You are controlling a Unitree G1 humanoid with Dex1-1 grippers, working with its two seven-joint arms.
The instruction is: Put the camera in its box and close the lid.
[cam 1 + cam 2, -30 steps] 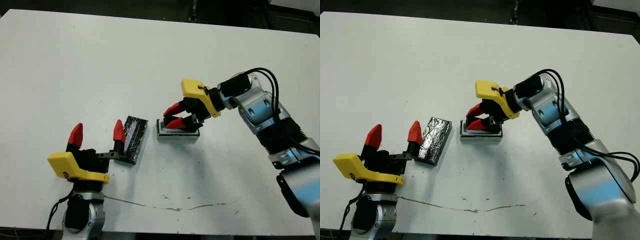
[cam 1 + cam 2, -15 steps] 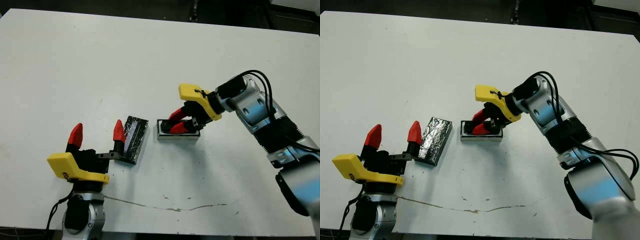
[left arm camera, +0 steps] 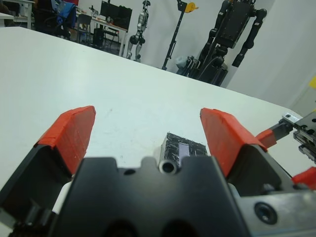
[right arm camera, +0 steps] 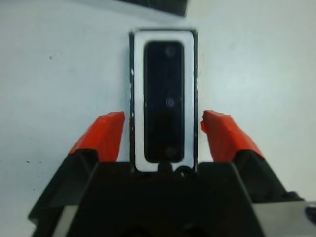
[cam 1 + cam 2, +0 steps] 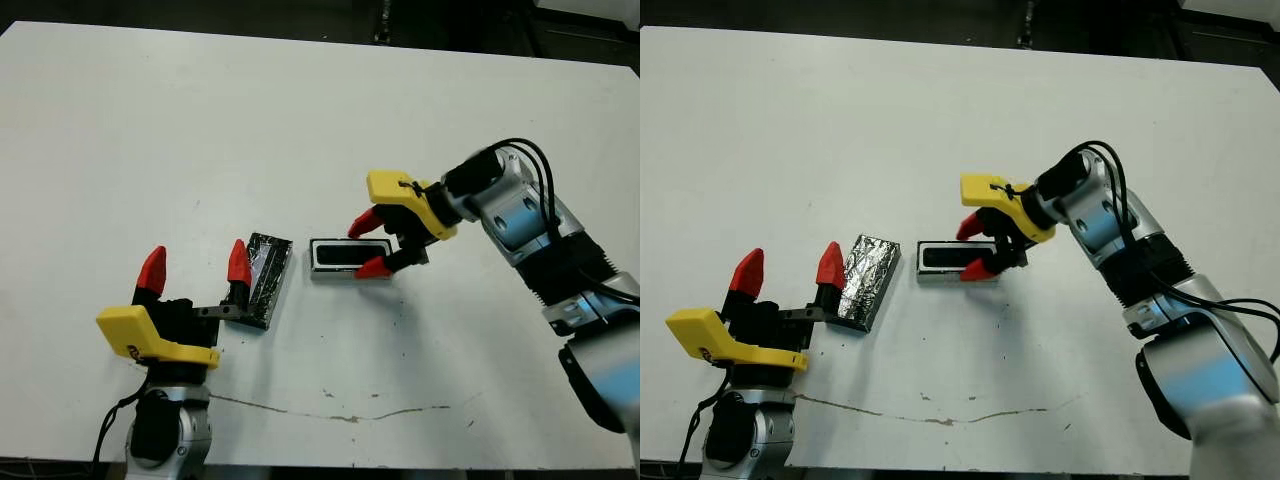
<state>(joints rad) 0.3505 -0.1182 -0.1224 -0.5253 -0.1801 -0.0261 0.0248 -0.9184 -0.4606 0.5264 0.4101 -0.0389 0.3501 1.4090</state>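
The small black camera [image 5: 340, 255] lies flat inside the white-lined box [image 5: 317, 257] near the table's middle. My right gripper [image 5: 370, 245] is open at the box's right end, one red fingertip on each side of it and holding nothing. The right wrist view shows the camera [image 4: 164, 98] filling the box [image 4: 137, 98] between the spread fingers [image 4: 106, 131]. The glossy black lid [image 5: 262, 278] with its pale stripe lies on the table just left of the box. My left gripper [image 5: 195, 265] is open just beside the lid's near left edge; the lid [image 3: 183, 147] shows beyond its fingers.
White table [image 5: 200, 120] with wide bare room at the back and on the left. A thin dark scratch [image 5: 340, 412] runs along the near edge. Beyond the table, the left wrist view shows robot stands and chairs [image 3: 237, 29].
My right gripper was shut on the camera over the box; it lowered, opened and drew back slightly to the right. The camera now rests in the box. The left arm stayed put.
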